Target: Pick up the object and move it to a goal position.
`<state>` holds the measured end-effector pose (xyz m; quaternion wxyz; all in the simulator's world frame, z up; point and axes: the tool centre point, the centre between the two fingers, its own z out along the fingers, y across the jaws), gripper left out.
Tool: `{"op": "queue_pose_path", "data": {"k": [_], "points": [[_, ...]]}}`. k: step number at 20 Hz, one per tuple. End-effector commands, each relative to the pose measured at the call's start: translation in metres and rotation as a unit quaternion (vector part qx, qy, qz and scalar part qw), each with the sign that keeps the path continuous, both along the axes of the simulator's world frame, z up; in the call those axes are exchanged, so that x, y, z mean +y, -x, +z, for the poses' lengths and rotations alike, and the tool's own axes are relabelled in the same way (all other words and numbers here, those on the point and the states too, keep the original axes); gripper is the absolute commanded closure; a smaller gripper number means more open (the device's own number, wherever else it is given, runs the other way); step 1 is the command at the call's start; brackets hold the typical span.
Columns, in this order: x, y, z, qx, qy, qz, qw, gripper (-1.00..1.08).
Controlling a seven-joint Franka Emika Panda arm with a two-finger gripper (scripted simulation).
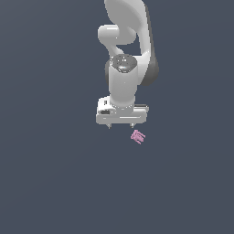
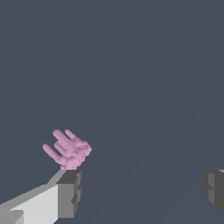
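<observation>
surroundings: flat dark grey-blue ground (image 1: pixel 50 183) on every side, plain and unmarked in both views.
obstacles: between my fingers the wrist view shows only bare ground.
arm: my white arm (image 1: pixel 125 55) comes down from the top of the exterior view, the wrist pointing straight down over the ground.
gripper (image 1: pixel 120 125): my two short fingertips hang below the broad white hand, spread wide apart, holding nothing.
fingers: in the wrist view one grey pad (image 2: pixel 70 192) sits at one side and the other pad at the far edge, a wide gap between them.
object (image 1: pixel 137 136): the small pink pronged piece lies just below my fingertip on the exterior view's right, a little outside it.
object in wrist view: pink prongs (image 2: pixel 68 148) sit just beyond one fingertip, not in the gap; i cannot tell whether they touch.
</observation>
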<state>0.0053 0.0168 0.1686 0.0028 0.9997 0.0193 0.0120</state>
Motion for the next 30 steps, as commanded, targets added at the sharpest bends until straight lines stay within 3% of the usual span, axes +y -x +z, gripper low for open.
{"op": "queue_pose_path", "data": {"k": [1, 10, 17, 25, 30], "points": [[0.0, 0.0, 0.0, 0.0, 0.0, 0.0, 1.0, -0.92], [0.014, -0.005, -0.003, -0.004, -0.016, -0.014, 0.9998, -0.92], [0.016, -0.005, -0.005, -0.003, -0.014, -0.003, 0.9999, -0.92], [0.029, -0.002, -0.018, 0.0, -0.009, 0.065, 0.9978, -0.92], [0.044, 0.002, -0.032, 0.003, -0.004, 0.139, 0.9903, -0.92]]}}
